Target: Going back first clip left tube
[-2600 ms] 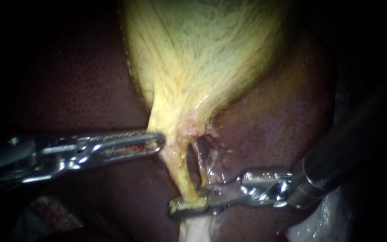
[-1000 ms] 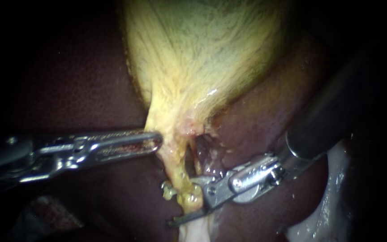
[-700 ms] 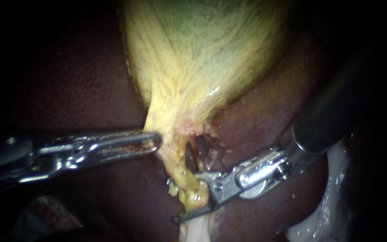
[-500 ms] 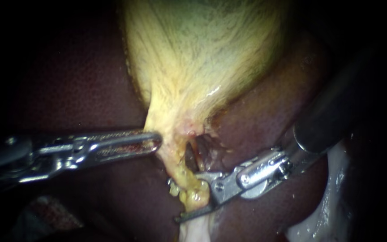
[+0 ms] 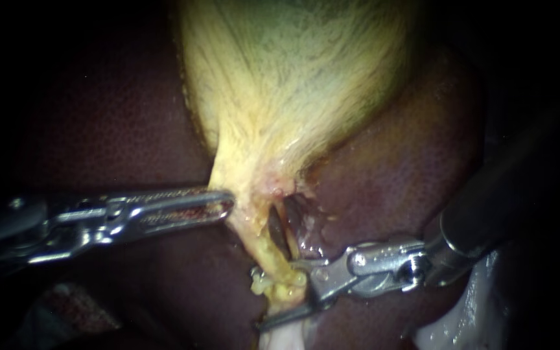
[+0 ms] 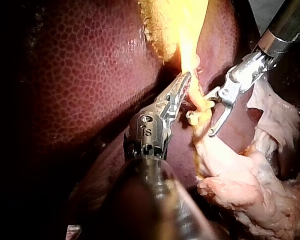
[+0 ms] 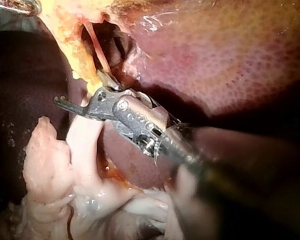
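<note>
the left tube (image 5: 262, 241) is a lumpy, yellow, fatty cord running down from the pale, fibrous gallbladder (image 5: 293, 84). beside the tube, across a dark slit, runs a thinner reddish strand (image 7: 96, 50). at the tube's lower end the right instrument (image 5: 279, 293) comes in nearly level, its shiny metal claw spread, one jaw above the tube's knobbly yellow end and one below it. the left instrument (image 5: 228, 204) lies level on the tube's other side, its long grooved claw pressed together, pinching the yellow edge where the gallbladder narrows into the tube. dark maroon, finely stippled liver (image 5: 98, 129) lies behind the tube on both sides. pale, wet, floppy tissue (image 6: 240, 185) trails below the tube.
</note>
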{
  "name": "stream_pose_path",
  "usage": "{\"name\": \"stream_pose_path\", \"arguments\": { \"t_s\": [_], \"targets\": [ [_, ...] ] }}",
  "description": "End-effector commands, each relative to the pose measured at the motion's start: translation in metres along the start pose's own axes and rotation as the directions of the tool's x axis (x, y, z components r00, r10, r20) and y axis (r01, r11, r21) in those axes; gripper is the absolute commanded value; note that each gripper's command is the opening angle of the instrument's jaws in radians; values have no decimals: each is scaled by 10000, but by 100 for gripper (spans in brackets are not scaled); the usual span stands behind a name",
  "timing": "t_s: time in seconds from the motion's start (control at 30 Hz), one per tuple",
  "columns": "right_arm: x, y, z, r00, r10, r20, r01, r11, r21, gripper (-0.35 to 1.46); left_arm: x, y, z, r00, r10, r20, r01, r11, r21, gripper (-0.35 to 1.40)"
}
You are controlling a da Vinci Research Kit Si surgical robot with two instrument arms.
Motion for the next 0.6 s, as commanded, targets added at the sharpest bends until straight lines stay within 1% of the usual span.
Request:
{"name": "stream_pose_path", "arguments": {
  "t_s": [0.03, 0.13, 0.17, 0.27, 0.37, 0.6],
  "targets": [
    [1, 2, 2, 10000, -7, -52, 7, 10000, -15, 60, 0, 0, 0, 10000, -3, 1, 3, 10000, -3, -5],
    [7, 6, 13, 9998, 18, -207, -19, 10000, -42, 60, 0, -1, 2, 10000, -5, 5, 5, 10000, -10, -5],
    [9, 7, 17, 9995, -94, -293, 93, 9999, -42, 60, 0, -1, 2, 10000, -5, 6, 5, 10000, -13, -5],
    [11, 6, 24, 9984, -159, -549, 158, 9999, -5, 60, 0, -1, 2, 10000, -3, 9, 3, 10000, -18, -5],
    [12, 5, 26, 9984, -161, -548, 160, 9999, -14, 60, 0, -1, 3, 10000, -4, 10, 4, 10000, -21, -5],
    [10, 7, 28, 9979, -346, -541, 344, 9994, -41, 60, 0, -2, 4, 10000, -5, 12, 5, 10000, -26, -5]
  ]
}}
